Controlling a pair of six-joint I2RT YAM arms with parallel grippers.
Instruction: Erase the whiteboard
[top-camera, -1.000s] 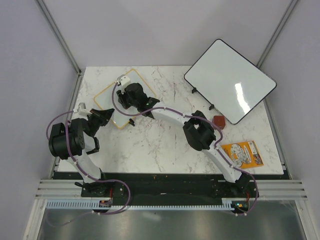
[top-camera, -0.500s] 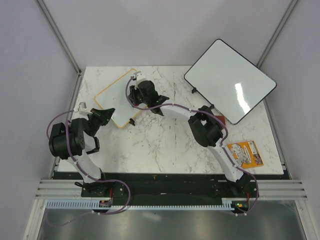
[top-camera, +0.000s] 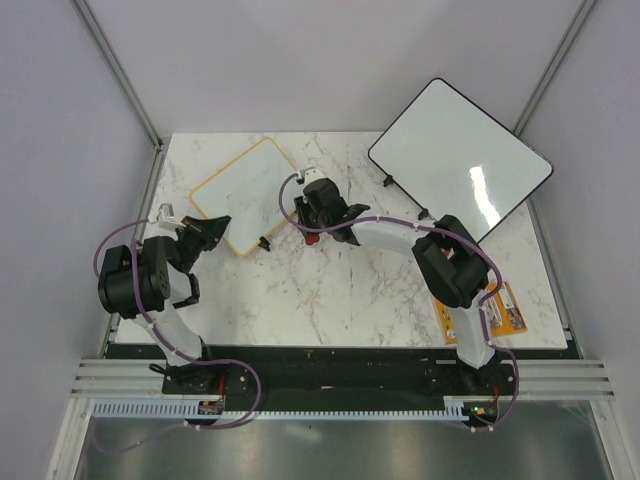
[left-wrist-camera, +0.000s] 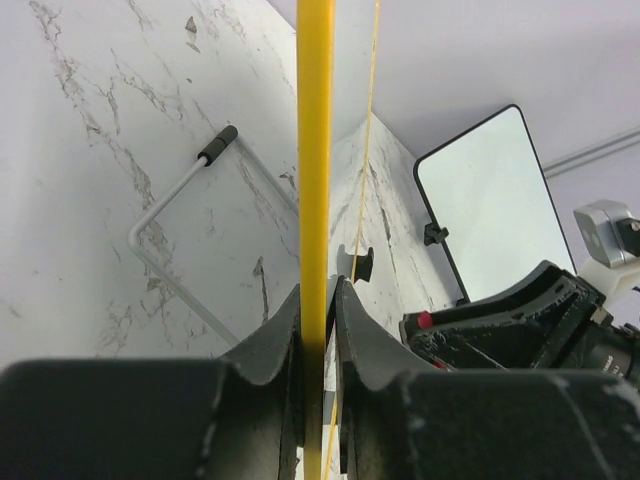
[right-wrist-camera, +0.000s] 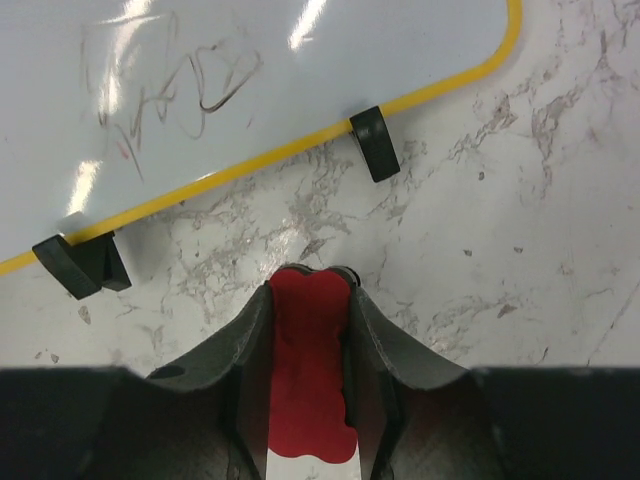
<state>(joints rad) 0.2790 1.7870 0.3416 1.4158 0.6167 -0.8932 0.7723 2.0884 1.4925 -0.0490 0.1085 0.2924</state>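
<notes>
The whiteboard (top-camera: 245, 188), small with a yellow frame, lies at the table's back left. In the right wrist view its surface (right-wrist-camera: 200, 80) carries faint pen scribbles, and a black clip (right-wrist-camera: 375, 145) sits on its frame. My left gripper (top-camera: 213, 228) is shut on the board's near-left edge; the left wrist view shows the frame (left-wrist-camera: 315, 150) edge-on between the jaws of that gripper (left-wrist-camera: 318, 310). My right gripper (top-camera: 312, 230) is shut on a red eraser (right-wrist-camera: 305, 370) and sits over the marble just right of the board, off its surface.
A larger black-framed whiteboard (top-camera: 460, 160) leans at the back right and also shows in the left wrist view (left-wrist-camera: 490, 200). An orange packet (top-camera: 495, 308) lies at the right, partly under the right arm. A wire stand (left-wrist-camera: 180, 210) rests on the marble by the small board.
My right gripper with the red eraser has moved from over the small board's surface rightward and toward me, off the board onto the marble. The left gripper and the board have stayed put.
</notes>
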